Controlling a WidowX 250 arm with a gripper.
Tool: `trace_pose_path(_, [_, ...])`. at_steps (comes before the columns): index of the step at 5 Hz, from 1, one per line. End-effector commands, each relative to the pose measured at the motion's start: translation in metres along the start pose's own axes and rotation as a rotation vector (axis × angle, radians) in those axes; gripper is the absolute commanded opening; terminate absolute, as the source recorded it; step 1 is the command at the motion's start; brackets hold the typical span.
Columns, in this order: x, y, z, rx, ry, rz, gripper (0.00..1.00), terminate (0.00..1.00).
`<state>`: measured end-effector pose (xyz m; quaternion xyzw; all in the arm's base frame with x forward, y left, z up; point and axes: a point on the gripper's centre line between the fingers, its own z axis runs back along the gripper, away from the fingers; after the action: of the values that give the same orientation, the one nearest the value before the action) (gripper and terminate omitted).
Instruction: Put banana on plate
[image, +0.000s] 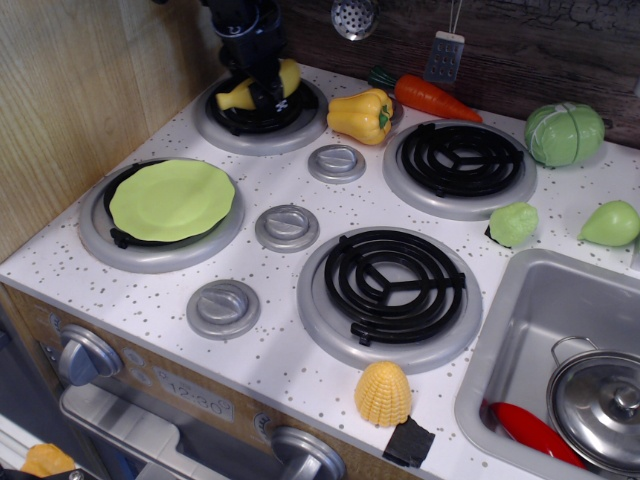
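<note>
The yellow banana (238, 97) is at the back-left burner (222, 133), held crosswise in my black gripper (268, 95), which comes down from above and covers the banana's middle. The fingers are closed around it, and it is still down at the burner grate. The light green plate (170, 198) lies empty on the front-left burner, in front of and to the left of the gripper.
A yellow-orange bell pepper (362, 115) and a carrot (430, 97) lie right of the banana. Green vegetables (564, 133) sit at the back right. A corn piece (383, 392) is at the front edge. The sink (520, 300) holds a pot lid (600, 400). A wooden wall (80, 100) stands at the left.
</note>
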<state>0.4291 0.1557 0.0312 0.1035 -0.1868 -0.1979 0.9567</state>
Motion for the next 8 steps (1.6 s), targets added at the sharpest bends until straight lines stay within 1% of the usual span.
trace_pose_path(1, [-0.002, -0.01, 0.058, 0.113, 0.091, 0.124, 0.0, 0.0])
trace_pose_path(2, [-0.025, -0.024, 0.082, 0.15, 0.154, 0.203, 0.0, 0.0])
trace_pose_path(3, [-0.044, -0.04, 0.095, 0.168, 0.175, 0.238, 0.0, 0.0])
trace_pose_path(4, [-0.065, -0.062, 0.103, 0.141, 0.203, 0.304, 0.0, 0.0])
trace_pose_path(5, [-0.084, -0.076, 0.104, 0.121, 0.202, 0.325, 0.0, 0.0])
trace_pose_path(6, [-0.09, -0.081, 0.097, 0.085, 0.166, 0.326, 1.0, 0.0])
trace_pose_path(8, [-0.09, -0.081, 0.097, 0.085, 0.166, 0.326, 1.0, 0.0])
